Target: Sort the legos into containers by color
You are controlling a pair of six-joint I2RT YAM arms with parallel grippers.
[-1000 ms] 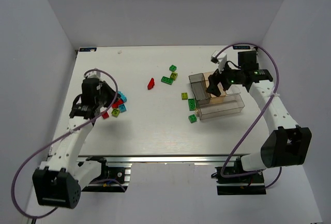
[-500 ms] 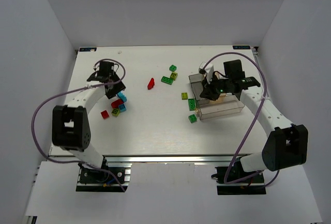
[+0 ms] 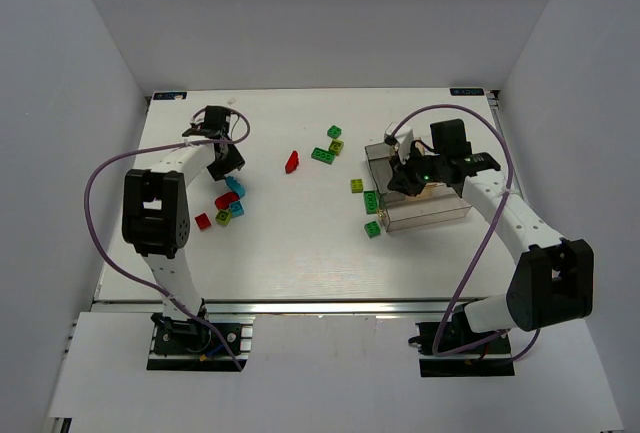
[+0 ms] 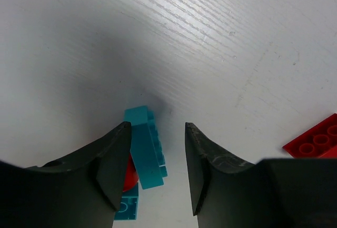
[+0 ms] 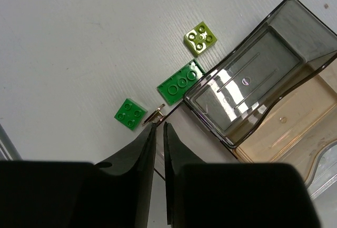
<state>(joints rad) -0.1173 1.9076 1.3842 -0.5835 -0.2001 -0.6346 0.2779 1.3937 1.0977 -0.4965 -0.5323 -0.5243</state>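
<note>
The left gripper (image 4: 156, 126) hung with its fingers apart, low over the table's (image 3: 290, 243) far left part. A teal brick (image 4: 147, 149) lay in the gap, leaning toward one finger, and the other finger stood clear of it. A bit of red brick (image 4: 130, 174) showed under the teal one. Another red brick (image 4: 316, 141) lay off to one side in the wrist view. From above, a small cluster of legos (image 3: 226, 205) in red, blue and yellow-green lay just nearer than that gripper.

The right gripper (image 5: 159, 125) had its fingers drawn almost together, with only a thin slit between them and nothing caught in it. Its tips pointed at the table beside a corner of the container (image 5: 253, 65). A square green brick (image 5: 130, 114) lay just beside them. A longer green brick (image 5: 180, 85) touched the box's smoky-grey wall, and a yellow-green brick (image 5: 200, 38) sat a little beyond it. The tan section (image 5: 284, 128) adjoined the grey compartment, which held no brick.

In the top view the box stood on the right side of the table. A lone red brick (image 3: 292, 161) and three greenish bricks (image 3: 328, 145) lay farther back, between the two arms.
</note>
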